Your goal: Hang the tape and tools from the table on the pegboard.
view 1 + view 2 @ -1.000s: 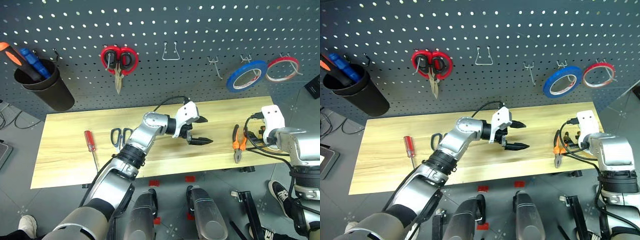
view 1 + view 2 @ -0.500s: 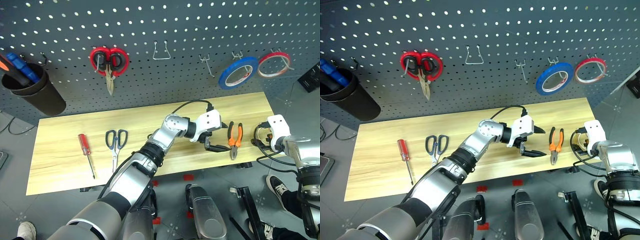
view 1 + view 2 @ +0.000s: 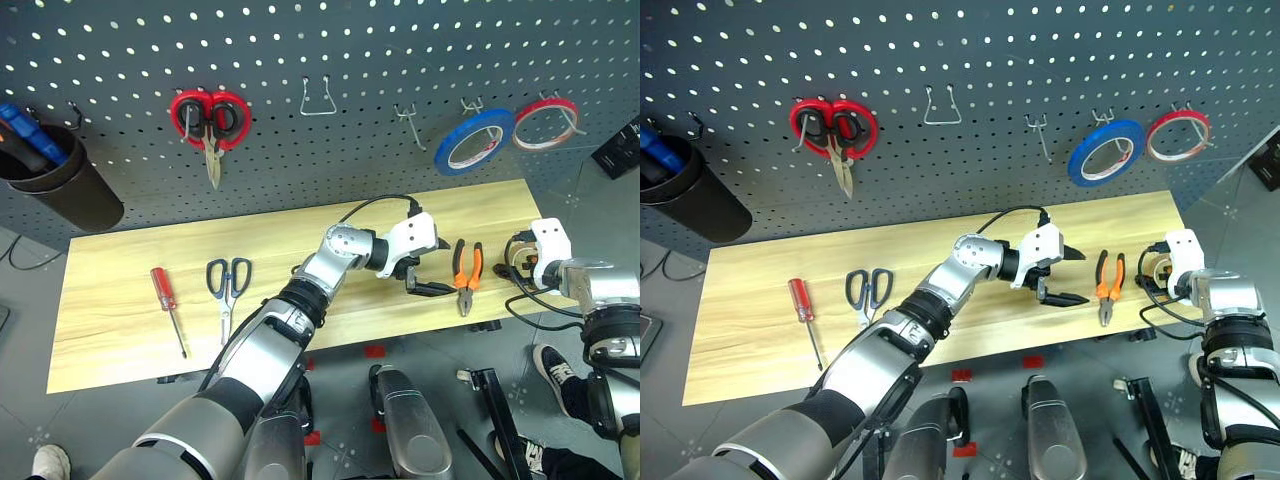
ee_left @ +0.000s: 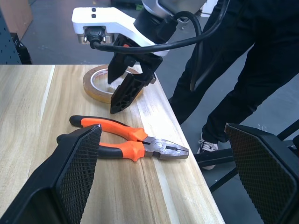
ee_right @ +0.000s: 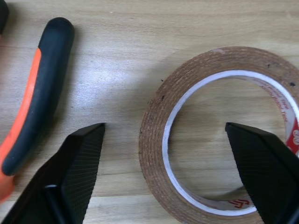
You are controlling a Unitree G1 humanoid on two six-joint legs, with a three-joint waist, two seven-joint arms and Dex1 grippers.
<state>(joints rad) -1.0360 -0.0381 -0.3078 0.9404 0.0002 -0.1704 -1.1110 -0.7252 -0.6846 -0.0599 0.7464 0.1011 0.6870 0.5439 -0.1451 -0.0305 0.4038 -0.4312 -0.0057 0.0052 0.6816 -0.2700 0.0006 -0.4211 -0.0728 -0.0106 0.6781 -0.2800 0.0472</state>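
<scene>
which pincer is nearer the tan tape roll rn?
Right. The right pincer hangs directly over the tape lying flat at the table's right end. The left pincer hovers beside the pliers, which lie between it and the tape.

Silver arms, white wrists, black cables

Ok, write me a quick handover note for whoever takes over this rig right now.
Left claw: open, empty, above the table beside the pliers.
Right claw: open, one finger inside and one outside the tan tape lying flat at the table's right end; not gripped yet.
Dark-handled scissors and red screwdriver lie at the table's left.
Done: none hung on the pegboard.
Left: all four.
</scene>
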